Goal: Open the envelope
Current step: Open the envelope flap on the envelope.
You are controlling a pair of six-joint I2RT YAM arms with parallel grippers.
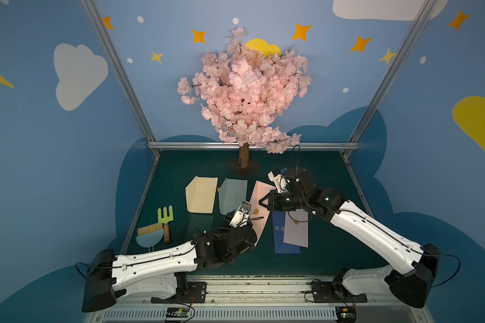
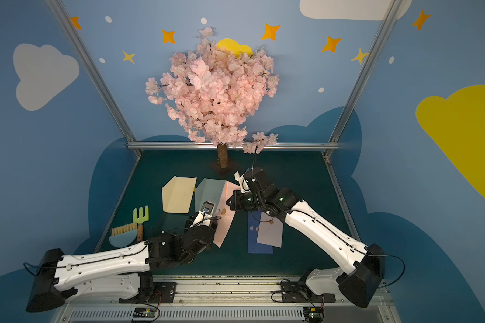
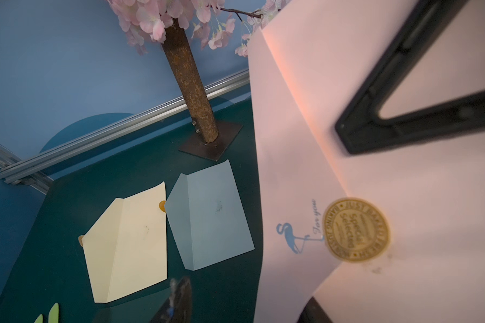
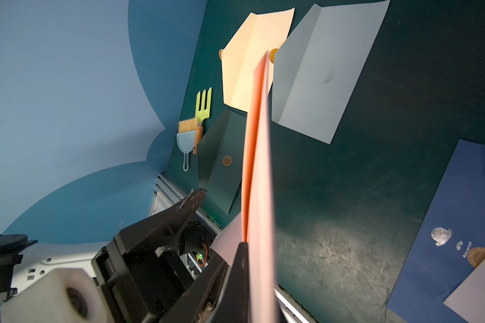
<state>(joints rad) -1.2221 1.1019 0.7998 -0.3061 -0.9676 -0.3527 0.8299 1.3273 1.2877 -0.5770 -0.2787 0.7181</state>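
The pink envelope (image 1: 258, 193) is being held off the table (image 1: 319, 251), slanted between the two arms, in front of the cream envelope (image 1: 200, 195) and the grey-blue envelope (image 1: 233, 195) lying unfolded there. It is being judged as very light, thin paper: stiff enough along its folds to keep its shape when held by one end, yet easily creased or torn if pulled unevenly. The triangular flap is being kept down by the gold seal (image 3: 356, 229) at its tip, so the adhesive is being taken as the only real resistance. The best hold is being reckoned as the flap's free edge just beside the seal, with the body pinned near its lower edge by the other arm. The right gripper (image 1: 262, 202) is being seen pressed together on the envelope's upper part; in the right wrist view the paper (image 4: 259, 167) is being viewed edge-on, running out from between the jaws, with a slim gap glowing between two layers. Whether only the flap or the full thickness is being pinched cannot be told. The left gripper (image 3: 245, 300) is being seen with its jaws apart at the envelope's lower end, one finger (image 3: 179, 293) standing clear of the paper, so nothing is being clamped there.
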